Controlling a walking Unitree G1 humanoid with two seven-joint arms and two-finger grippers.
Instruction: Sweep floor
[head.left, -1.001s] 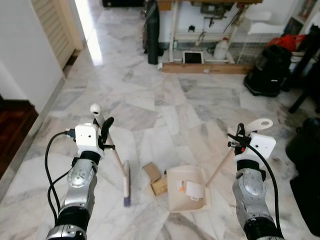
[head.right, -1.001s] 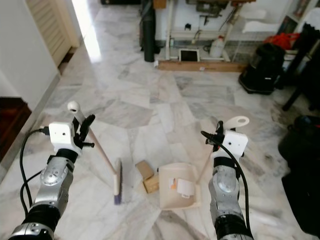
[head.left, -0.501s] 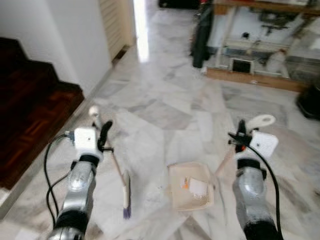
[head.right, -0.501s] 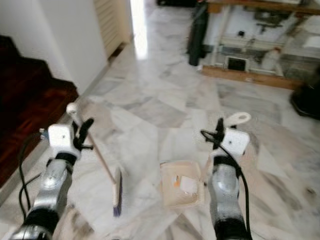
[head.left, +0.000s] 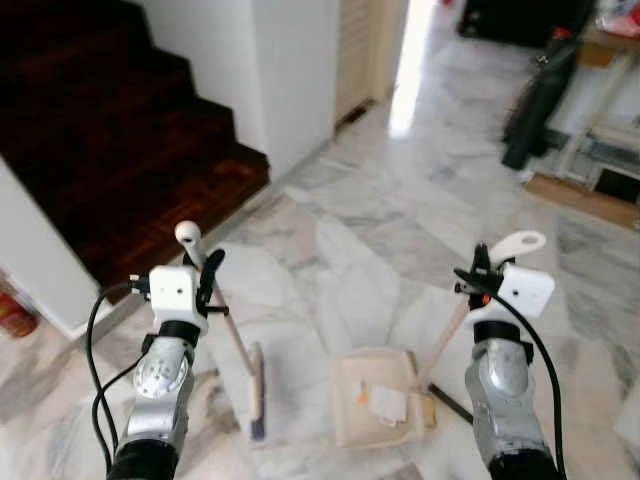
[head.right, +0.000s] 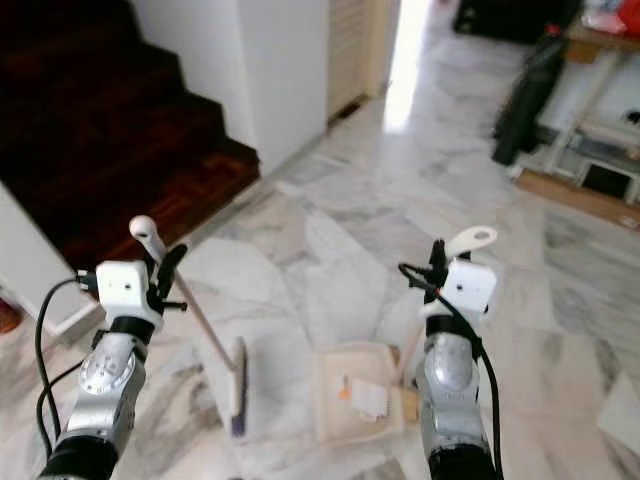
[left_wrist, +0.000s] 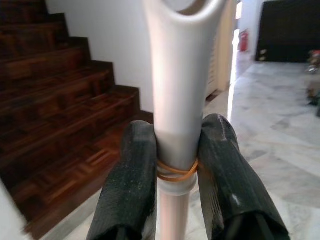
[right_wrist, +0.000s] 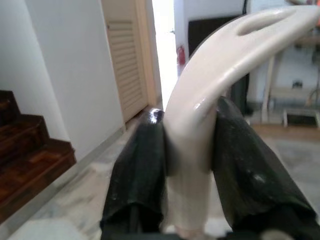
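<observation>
Left pincer (left_wrist: 176, 165) pinches the broom (head.left: 254, 385) handle; right pincer (right_wrist: 189, 150) pinches the dustpan (head.left: 375, 400) handle. Both are held over the marble floor (head.left: 350, 250) near dark wooden stairs (head.left: 110, 130)

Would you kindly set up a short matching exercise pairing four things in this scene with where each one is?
Things:
1. broom
2. dustpan
3. paper scraps
4. stairs

Places:
A. inside the dustpan
B. handle in the left claw
C. behind the left arm
D. handle in the right claw

Pairs: 1-B, 2-D, 3-A, 4-C
</observation>
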